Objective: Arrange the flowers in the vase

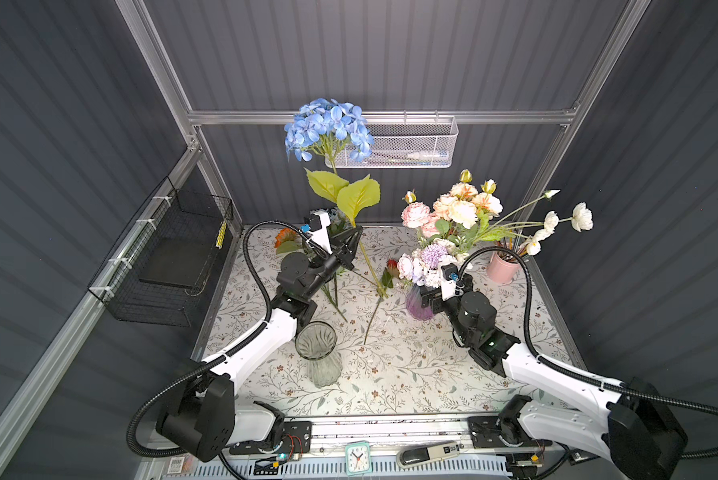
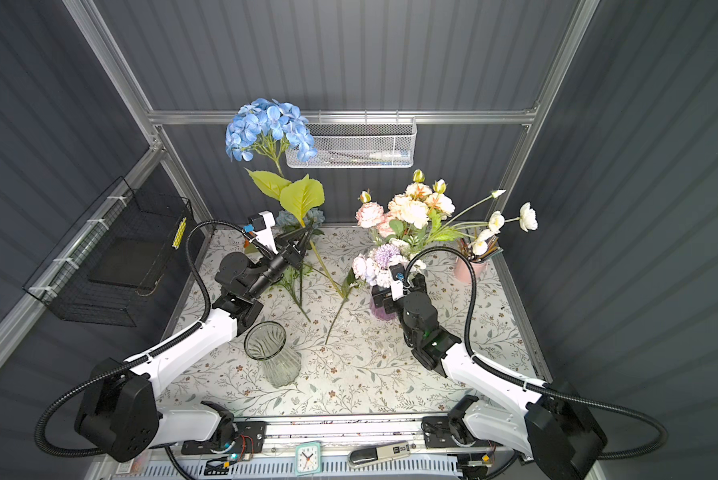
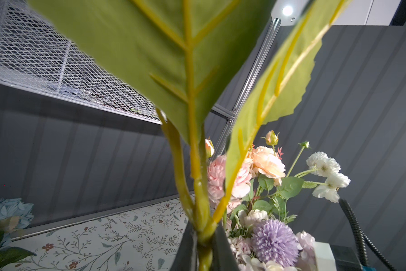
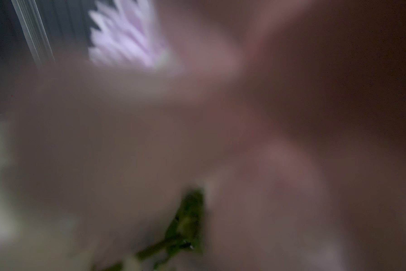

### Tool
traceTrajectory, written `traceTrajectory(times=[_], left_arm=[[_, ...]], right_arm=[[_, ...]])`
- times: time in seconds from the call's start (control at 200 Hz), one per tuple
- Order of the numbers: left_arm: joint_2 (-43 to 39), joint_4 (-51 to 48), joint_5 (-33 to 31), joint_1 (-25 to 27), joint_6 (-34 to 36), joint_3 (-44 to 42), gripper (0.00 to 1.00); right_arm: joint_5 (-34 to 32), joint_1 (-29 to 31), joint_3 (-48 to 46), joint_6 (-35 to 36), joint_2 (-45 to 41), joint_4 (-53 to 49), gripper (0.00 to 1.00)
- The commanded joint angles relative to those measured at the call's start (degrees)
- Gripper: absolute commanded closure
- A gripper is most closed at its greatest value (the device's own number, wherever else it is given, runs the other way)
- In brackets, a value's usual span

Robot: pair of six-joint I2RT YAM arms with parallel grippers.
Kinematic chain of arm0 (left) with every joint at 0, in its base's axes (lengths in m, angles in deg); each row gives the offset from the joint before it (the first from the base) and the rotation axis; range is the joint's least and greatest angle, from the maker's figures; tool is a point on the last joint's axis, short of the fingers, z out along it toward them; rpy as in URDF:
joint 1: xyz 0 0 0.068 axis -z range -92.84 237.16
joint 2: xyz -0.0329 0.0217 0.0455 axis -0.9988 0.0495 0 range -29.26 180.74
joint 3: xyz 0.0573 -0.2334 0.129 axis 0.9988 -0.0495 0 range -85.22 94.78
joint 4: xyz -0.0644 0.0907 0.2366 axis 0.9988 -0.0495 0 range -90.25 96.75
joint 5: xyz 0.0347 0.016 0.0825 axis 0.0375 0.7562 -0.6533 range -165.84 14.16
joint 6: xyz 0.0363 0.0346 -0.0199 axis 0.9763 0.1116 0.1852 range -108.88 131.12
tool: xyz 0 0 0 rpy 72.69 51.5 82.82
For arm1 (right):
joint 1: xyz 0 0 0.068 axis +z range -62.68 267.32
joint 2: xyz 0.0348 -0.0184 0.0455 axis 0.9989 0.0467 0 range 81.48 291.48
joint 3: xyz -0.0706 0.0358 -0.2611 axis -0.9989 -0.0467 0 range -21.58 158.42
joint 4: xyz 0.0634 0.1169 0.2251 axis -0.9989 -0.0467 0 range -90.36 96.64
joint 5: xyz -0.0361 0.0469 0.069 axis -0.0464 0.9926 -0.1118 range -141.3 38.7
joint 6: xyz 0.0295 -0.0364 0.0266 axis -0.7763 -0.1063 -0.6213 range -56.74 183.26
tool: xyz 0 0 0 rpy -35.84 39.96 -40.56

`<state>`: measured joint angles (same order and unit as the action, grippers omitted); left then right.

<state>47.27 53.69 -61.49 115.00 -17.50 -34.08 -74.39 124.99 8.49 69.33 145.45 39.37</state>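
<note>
Left fingers [image 3: 185,253] pinch the hydrangea [image 1: 328,129] stem under its leaves, 11 o'clock on the bench [image 1: 411,374], bloom overhead. Right fingers buried in the bouquet [image 1: 461,212] in the purple vase [image 1: 413,307] mid-bench: open. Judgement: lift stem end above rim, then lower it upright.

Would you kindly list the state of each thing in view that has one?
Blue hydrangea: raised, stem gripped.
Left gripper: shut on the hydrangea stem.
Clear vase: upright, empty.
Purple vase: upright, full of flowers.
Right gripper: at the purple vase, jaws open.
Red flower: lying on the table.
</note>
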Motion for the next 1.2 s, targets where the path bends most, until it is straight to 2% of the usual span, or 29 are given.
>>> traceTrajectory(times=[0.0, 0.075, 0.375, 0.48, 0.66, 0.875, 1.196], left_arm=[[0.31, 3.42, 0.86, 0.46, 1.5, 2.37, 1.0], [0.44, 3.42, 0.77, 0.53, 1.6, 2.55, 1.0], [0.93, 4.29, 1.24, 1.41, 2.07, 3.4, 1.0], [0.96, 4.46, 1.45, 1.84, 2.51, 3.73, 1.0], [2.0, 7.01, 1.32, 2.4, 2.44, 4.75, 1.0], [4.86, 11.98, 0.51, 2.53, 1.07, 7.13, 1.0], [10.43, 17.85, -0.09, 4.0, 0.07, 12.37, 1.0]], right_arm=[[-0.32, -1.06, 1.75, -0.76, 1.63, 5.28, 0.01], [-0.27, -1.1, 1.71, -1.22, 2.53, 7.14, 0.03], [3.24, -1.05, 1.32, -7.15, 2.5, 15.59, 0.25], [3.18, -1.06, 1.11, -6.97, 1.75, 16.6, 0.33], [0.47, -1.02, 0.4, -5.36, 0.55, 18.97, 0.4], [-1.07, -1.04, 0.24, -4.42, -4.73, 18.91, 0.41], [-2.85, -1.63, -1.23, -7.12, -4.9, 19.69, 0.41]])
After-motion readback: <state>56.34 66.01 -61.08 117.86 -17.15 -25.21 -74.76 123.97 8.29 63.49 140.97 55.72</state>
